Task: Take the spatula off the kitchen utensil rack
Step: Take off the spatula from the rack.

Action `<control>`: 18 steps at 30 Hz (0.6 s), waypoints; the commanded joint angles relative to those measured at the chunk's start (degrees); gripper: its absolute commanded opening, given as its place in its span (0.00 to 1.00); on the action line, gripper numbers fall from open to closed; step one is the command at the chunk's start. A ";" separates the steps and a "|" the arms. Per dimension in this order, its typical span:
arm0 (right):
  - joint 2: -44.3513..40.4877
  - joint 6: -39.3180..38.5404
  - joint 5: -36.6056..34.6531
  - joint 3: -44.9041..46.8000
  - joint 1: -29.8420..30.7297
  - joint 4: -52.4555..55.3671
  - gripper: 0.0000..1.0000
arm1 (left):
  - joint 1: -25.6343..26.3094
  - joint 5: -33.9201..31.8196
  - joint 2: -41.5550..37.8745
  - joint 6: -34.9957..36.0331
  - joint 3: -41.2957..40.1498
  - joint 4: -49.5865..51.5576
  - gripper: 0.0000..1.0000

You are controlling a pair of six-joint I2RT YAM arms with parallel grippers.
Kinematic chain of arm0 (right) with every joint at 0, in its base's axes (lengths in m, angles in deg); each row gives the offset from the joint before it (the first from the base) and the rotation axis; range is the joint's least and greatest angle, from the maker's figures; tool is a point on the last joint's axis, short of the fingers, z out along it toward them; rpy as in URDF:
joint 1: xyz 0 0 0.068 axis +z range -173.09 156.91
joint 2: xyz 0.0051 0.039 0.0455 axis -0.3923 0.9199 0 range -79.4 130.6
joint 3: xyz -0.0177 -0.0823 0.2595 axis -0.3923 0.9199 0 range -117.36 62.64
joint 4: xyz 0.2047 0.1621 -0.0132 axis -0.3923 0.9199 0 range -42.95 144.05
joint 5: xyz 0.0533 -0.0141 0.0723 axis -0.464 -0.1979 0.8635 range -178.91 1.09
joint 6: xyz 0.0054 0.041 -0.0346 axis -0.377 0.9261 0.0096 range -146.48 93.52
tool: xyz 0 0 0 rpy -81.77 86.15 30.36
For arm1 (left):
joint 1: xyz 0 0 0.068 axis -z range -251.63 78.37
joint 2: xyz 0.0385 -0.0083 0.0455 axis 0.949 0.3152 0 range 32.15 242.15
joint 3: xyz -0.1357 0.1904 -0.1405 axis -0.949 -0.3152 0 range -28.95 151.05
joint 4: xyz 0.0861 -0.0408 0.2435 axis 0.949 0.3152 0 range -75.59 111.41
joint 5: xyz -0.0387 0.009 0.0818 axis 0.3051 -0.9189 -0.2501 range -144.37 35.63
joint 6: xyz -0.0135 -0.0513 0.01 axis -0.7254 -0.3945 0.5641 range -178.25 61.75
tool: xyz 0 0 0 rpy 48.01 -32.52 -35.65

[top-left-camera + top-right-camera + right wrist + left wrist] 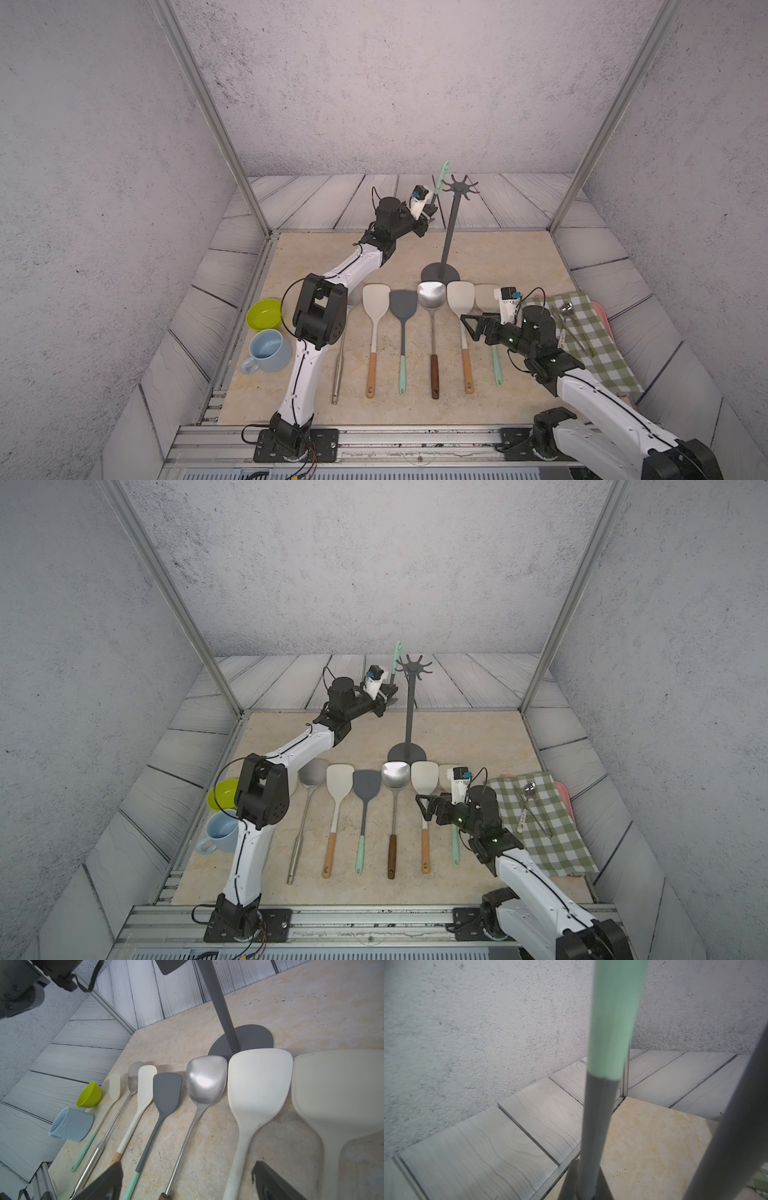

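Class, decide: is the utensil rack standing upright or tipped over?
Upright. The kitchen utensil rack has its round base flat on the table, and its pole rises to the hook crown.

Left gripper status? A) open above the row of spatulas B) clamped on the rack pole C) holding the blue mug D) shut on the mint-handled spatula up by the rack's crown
D: the left gripper is closed on the grey shaft of the mint-handled spatula, which stands upright beside the hook crown of the kitchen utensil rack.
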 commanded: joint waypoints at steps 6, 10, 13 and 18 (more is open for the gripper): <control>-0.12 1.41 -1.53 -2.25 0.20 2.16 0.99 | -5.07 -6.91 -13.35 -3.29 -16.26 -10.18 0.00; -0.68 2.65 -1.97 -2.04 0.05 2.47 0.99 | -5.31 -6.72 -22.98 -1.43 -28.10 -10.85 0.00; -0.55 2.90 -1.37 -1.94 0.18 2.06 0.99 | -5.15 -5.86 -30.59 -0.74 -36.83 -10.73 0.00; 2.03 2.88 0.57 -3.51 0.11 2.89 0.99 | -2.87 -4.74 -42.83 1.34 -48.79 -6.75 0.00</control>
